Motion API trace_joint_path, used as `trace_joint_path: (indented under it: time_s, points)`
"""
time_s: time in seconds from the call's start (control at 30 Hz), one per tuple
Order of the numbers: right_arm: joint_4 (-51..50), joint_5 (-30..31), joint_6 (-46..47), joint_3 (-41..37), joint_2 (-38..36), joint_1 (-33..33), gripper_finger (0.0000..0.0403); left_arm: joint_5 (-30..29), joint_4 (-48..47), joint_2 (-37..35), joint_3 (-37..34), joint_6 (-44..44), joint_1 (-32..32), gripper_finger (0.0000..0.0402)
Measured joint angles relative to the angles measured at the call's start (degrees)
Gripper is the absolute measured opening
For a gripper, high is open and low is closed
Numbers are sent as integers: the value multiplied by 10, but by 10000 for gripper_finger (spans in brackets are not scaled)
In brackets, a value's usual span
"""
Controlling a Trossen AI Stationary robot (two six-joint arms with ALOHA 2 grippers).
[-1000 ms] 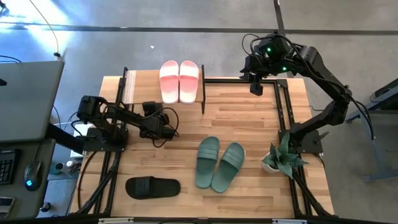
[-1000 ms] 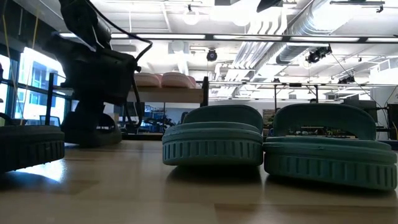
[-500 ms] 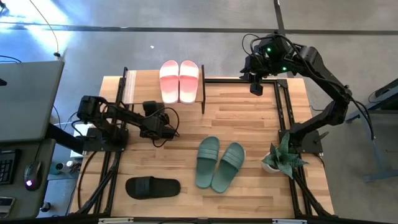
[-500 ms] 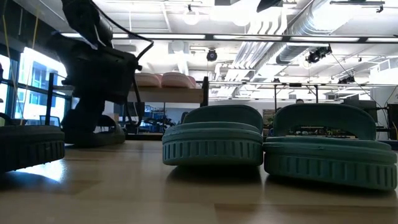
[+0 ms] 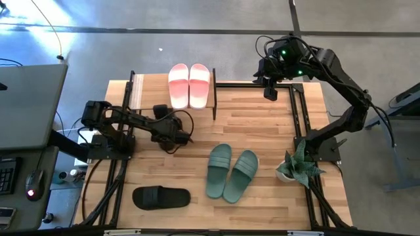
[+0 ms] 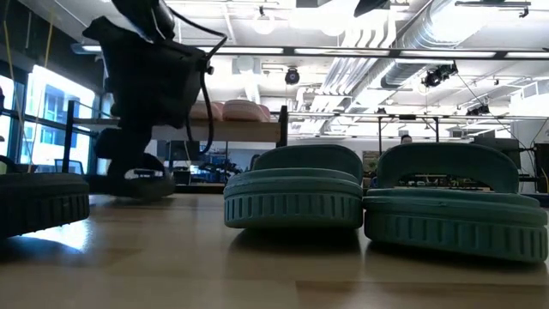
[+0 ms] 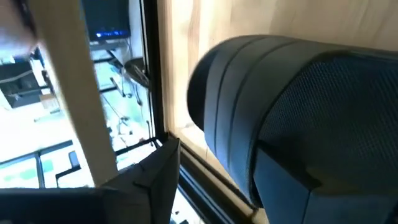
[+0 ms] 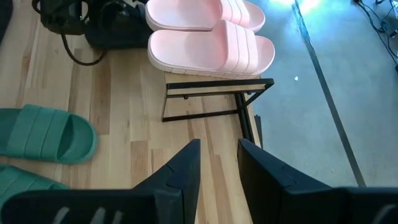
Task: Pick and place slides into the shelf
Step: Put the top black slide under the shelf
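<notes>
The low shelf with a thin black tube frame and a pale wooden top board [image 5: 174, 98] is standing at the far edge of the wooden tabletop [image 5: 262, 124]. The pair of pale pink rubber slides [image 5: 189, 84] is lying side by side on its top board. The left gripper [image 5: 177, 134] is reaching in low just in front of the shelf. In the left wrist view a black rubber slide [image 7: 292, 118] is filling the picture right before the camera, lying on wood beside the black frame tube; one dark finger [image 7: 155, 180] is showing apart from it. Whether the claw is spread wide or touching that slide, I cannot tell.

The other black slide [image 5: 161, 196] is lying alone near the front left of the table. The pair of sage green rubber slides [image 5: 231, 172] is sitting in the middle front, close together, and in the low view they are blocking much of the sight across the table. A small green potted plant [image 5: 298, 167] is standing by the right arm's base.

The right gripper [image 8: 217, 162] is hanging above the far right corner, beside the shelf; its fingers are standing a little apart with nothing between them.

No writing or brand mark is readable on anything.
</notes>
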Motion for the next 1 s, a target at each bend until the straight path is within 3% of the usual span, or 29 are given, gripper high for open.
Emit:
trace_joint_path:
  time_s: [0.2, 0.67, 1.0]
  points:
    - [0, 0, -3, 0, 0, 0, 96, 7, -60, 0, 16, -54, 0, 186]
    - [-5, -9, 0, 0, 0, 0, 96, 18, -55, 0, 25, -51, 0, 189]
    - [-11, -9, 1, 0, 0, 0, 96, 33, 25, 0, 25, 43, 0, 189]
